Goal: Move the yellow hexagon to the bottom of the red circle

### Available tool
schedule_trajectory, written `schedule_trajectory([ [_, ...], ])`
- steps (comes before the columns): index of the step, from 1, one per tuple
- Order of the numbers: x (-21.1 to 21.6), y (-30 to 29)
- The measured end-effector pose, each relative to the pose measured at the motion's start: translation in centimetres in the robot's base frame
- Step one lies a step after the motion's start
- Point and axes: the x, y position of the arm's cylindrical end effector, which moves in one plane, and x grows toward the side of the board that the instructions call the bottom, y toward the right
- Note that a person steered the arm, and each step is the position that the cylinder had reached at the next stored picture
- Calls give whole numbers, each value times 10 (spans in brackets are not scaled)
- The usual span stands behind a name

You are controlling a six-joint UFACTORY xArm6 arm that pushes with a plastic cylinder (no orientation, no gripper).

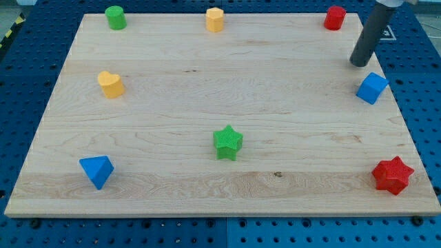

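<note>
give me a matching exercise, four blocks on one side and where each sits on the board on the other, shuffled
Blocks:
1. green star
2. blue triangle
3. yellow hexagon
4. blue cube

Places:
A. top edge, near the middle
B. right edge, just below my tip
C. bottom left corner
D. middle of the board

Pairs: 1-D, 2-C, 3-A, 4-B

No legible text, brand or number is found anywhere in the camera view. The pale wooden board [207, 131] and the coloured blocks on it carry no markings. The blue perforated table surface [27, 69] around it has a printed square marker near the board's top right corner.
</note>
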Motion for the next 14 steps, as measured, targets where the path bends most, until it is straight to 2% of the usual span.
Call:
schedule_trajectory([
  [2,-1,-122],
  [3,-17,-174],
  [4,-44,-211],
  [5,-47,-255],
  [7,-103,-314],
  [8,-126,-324],
  [10,-134,-283],
  [14,-118,-184],
])
